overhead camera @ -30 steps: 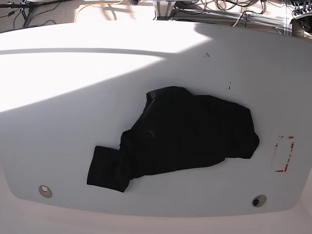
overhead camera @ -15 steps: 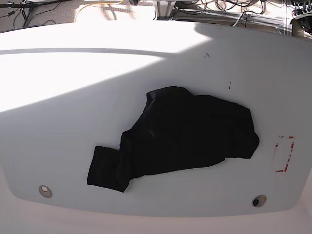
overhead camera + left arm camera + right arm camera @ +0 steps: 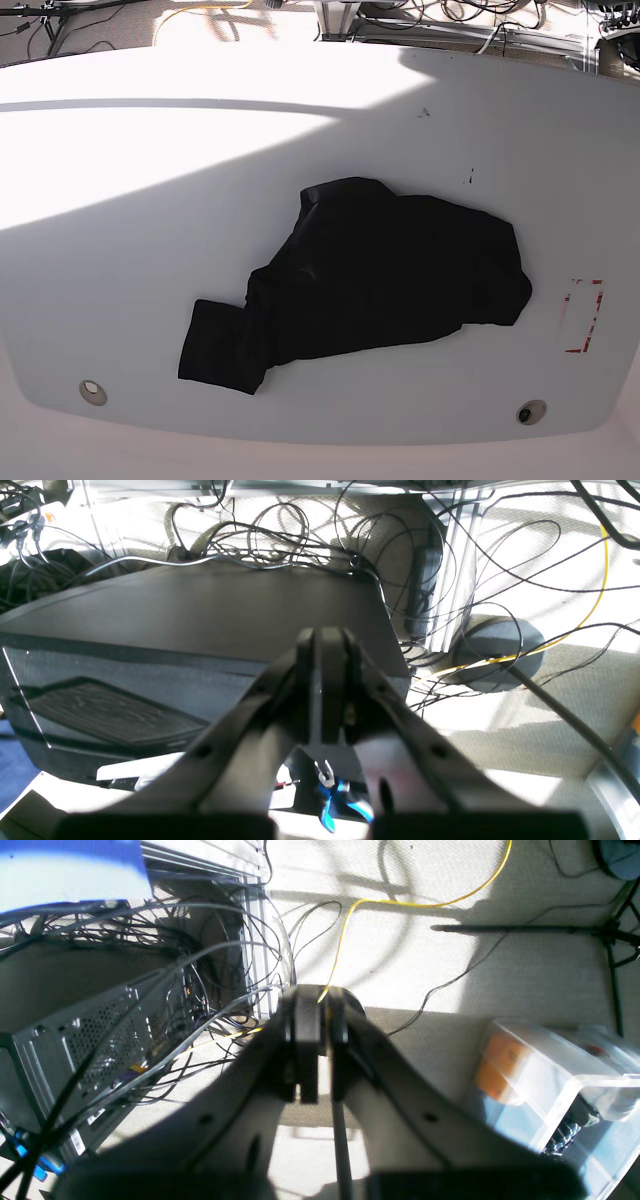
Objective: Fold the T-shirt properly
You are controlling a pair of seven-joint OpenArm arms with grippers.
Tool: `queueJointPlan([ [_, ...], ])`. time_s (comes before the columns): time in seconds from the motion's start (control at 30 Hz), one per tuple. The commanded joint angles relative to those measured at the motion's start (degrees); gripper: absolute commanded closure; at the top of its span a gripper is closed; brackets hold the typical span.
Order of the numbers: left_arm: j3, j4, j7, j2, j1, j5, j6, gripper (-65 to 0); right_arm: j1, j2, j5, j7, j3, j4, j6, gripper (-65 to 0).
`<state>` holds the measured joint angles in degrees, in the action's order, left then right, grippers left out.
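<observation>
Nothing moved since the earlier base views: same crumpled heap, same spot, no arm over the bench.

T-shirt (image 3: 385, 285) lying bunched on the white bench (image 3: 150, 200), slightly toward 4 o'clock of centre, with one narrower lobe, probably a sleeve or a folded corner, trailing out toward 8 o'clock. Red-marked rectangle (image 3: 582, 316) well apart at 3 o'clock of the cloth. Two small round fittings near the 6 o'clock edge, one at each side.

Left pincer (image 3: 325, 645) closed tip to tip, holding nothing, aimed away from the bench at a dark case (image 3: 190, 615) and a tangle of cables (image 3: 280, 540). Right pincer (image 3: 312, 1010) likewise closed and empty, pointed at the floor, a yellow cable (image 3: 400, 902) and a clear storage box (image 3: 555, 1080) at 4 o'clock in its view. Neither seen in the base view.

Judged stage: folding not begun; spreading first. To do it well: open both pincers before descending, bring each in from its own side, take single-layer edges rather than the thick middle. Best guess for holds: the lobe at 8 o'clock and the far edge near 2 o'clock. Lift only enough to free the cloth, draw apart until flat, then look for collar and hem. Matte black fabric hides seams, so layers hard to tell apart.
</observation>
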<state>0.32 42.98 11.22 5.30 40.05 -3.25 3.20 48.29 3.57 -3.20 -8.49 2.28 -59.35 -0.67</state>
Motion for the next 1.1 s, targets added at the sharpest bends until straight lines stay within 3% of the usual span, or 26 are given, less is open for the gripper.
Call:
queueJointPlan([
  [0.0, -0.25, 2.01, 0.63, 0.52, 2.34, -0.03, 0.29, -0.4, 3.26, 0.63, 0.05, -0.04, -0.06, -2.44, -0.27, -1.9],
  [1.07, -3.99, 29.35, 1.32, 1.29, 20.24, 0.52, 0.35, -0.5, 16.42, 0.9, -0.51, 0.0, -0.11, -22.04, -0.14, -1.5],
])
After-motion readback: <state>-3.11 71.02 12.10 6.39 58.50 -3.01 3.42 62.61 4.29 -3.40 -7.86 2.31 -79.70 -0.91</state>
